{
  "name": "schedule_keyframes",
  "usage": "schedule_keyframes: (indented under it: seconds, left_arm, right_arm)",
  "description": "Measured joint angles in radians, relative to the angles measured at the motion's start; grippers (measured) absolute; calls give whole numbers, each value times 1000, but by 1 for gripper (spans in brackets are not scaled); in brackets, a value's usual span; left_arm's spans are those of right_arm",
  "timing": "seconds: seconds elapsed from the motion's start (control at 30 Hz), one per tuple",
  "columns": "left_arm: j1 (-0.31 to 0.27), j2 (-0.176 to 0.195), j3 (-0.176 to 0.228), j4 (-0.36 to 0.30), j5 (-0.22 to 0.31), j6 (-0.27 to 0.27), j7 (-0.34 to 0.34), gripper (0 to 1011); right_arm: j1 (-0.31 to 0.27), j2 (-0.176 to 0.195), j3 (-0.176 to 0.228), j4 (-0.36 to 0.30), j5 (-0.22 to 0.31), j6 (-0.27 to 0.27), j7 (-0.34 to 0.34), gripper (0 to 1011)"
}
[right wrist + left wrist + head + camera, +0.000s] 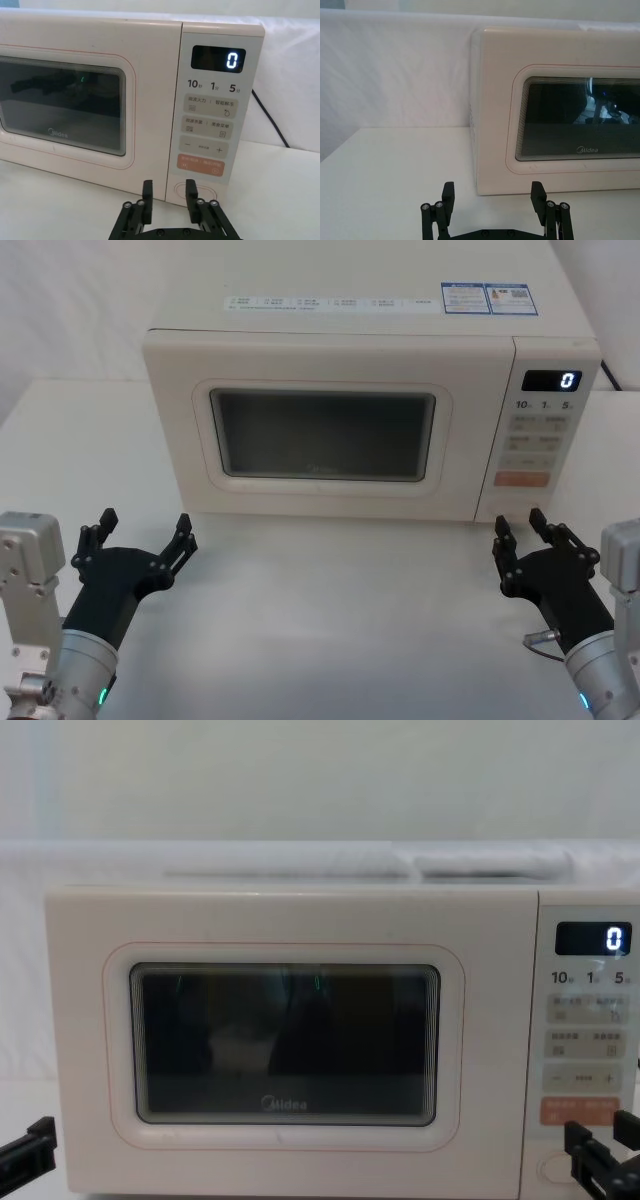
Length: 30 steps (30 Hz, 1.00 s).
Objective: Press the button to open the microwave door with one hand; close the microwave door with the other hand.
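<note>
Right gripper (168, 196) open nr button (196, 191), its long axis horizontal.

Smooth cream plastic microwave (330, 350), glossy dark glass microwave door (322, 435), matt white table (340, 620)

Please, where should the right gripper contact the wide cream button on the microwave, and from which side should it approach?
Press rather than grip: the button is flush at the bottom of the keypad strip, below the orange key. Probably best to come straight from the front with one fingertip on its middle. The open right gripper is already before it.
</note>
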Motion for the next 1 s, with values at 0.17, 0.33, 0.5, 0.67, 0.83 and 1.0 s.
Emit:
schedule_keyframes:
  seconds: [0.17,0.33,0.5,0.67,0.83,1.0]
  left_arm:
    - [0,0,0,0,0,0,0,1001]
    - [0,0,0,0,0,0,0,1001]
    - [0,0,0,0,0,0,0,1001]
    - [0,0,0,0,0,0,0,1001]
    - [0,0,0,0,0,0,0,1001]
    - [0,0,0,0,0,0,0,1001]
  right_arm:
    - [0,0,0,0,0,0,0,286]
    - [0,0,0,0,0,0,0,127]
    - [0,0,0,0,0,0,0,4]
    - [0,0,0,0,0,0,0,0]
    - [0,0,0,0,0,0,0,0]
    - [0,0,0,0,0,0,0,0]
